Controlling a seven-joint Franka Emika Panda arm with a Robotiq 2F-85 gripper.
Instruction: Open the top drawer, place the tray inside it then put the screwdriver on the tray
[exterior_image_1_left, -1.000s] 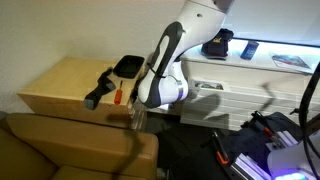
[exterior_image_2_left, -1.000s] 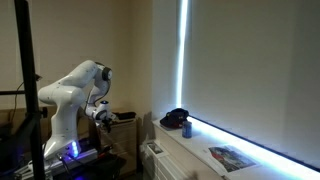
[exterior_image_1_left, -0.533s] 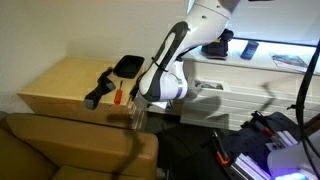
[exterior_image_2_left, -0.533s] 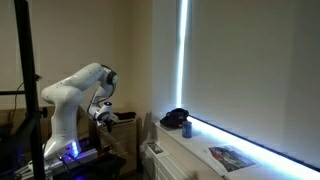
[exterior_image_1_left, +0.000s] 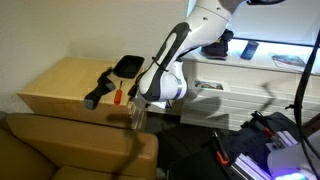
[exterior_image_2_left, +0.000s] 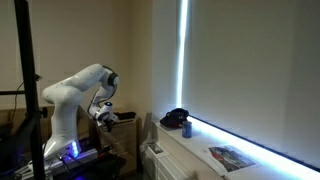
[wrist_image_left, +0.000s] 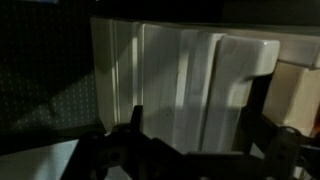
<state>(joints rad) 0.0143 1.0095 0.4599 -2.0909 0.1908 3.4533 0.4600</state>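
Wooden cabinet (exterior_image_1_left: 55, 85): top drawer not visibly pulled out, so all three steps seem outstanding. Gripper (wrist_image_left: 190, 155), jaws spread and empty, faces the white slatted unit (wrist_image_left: 170, 80). Tray (exterior_image_1_left: 128, 65) lies on the cabinet top, at 1 o'clock from the screwdriver (exterior_image_1_left: 115, 95).

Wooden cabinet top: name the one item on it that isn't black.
The screwdriver: its handle is orange-red, while the tray and the longer angular tool beside it are both black.

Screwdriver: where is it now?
In an exterior view, the screwdriver lies on the wooden cabinet, beside the black angular tool, with the tray behind it.
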